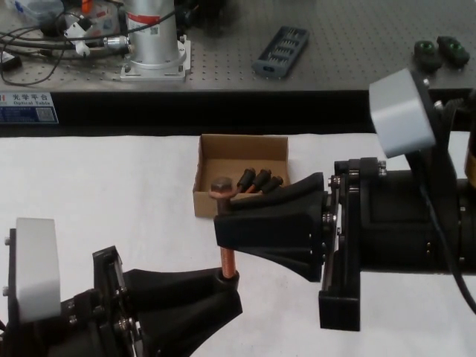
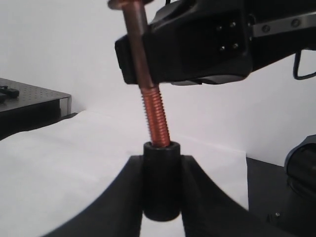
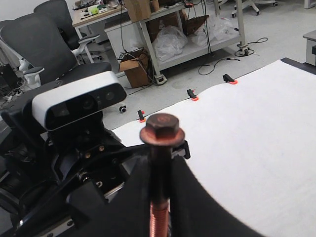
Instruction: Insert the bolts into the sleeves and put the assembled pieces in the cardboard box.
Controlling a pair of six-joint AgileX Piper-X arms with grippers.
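Bolts: how many do you count?

One copper bolt [image 2: 153, 113], upright with its hex head on top. Its threaded tip sits in the mouth of one black sleeve [image 2: 161, 182]. Both hang above the white sheet [image 1: 97, 193], on the near side of the cardboard box [image 1: 199, 182].

Who holds what?

The right gripper [image 1: 222, 223] pinches the bolt on its smooth shank, just under the head. The left gripper [image 2: 161, 170] is clamped on the sleeve, one finger on each side, with the sleeve standing upright between them.

And inside the box?

Three black pieces [image 1: 262, 178] by my count, lying side by side in its right half, with a little copper showing at their near ends. The right gripper's fingers cover the box's near right corner, so I cannot tell what lies there.

How do the edges look?

The box stands close to the sheet's far edge, and a dark strip runs right behind it. In the high view the bolt's head lines up with the box's near wall.

Any room to move?

Bare sheet spreads wide to the left of the box. More bare sheet lies in front of the box, between the two arms. On the right, the right arm covers the sheet.
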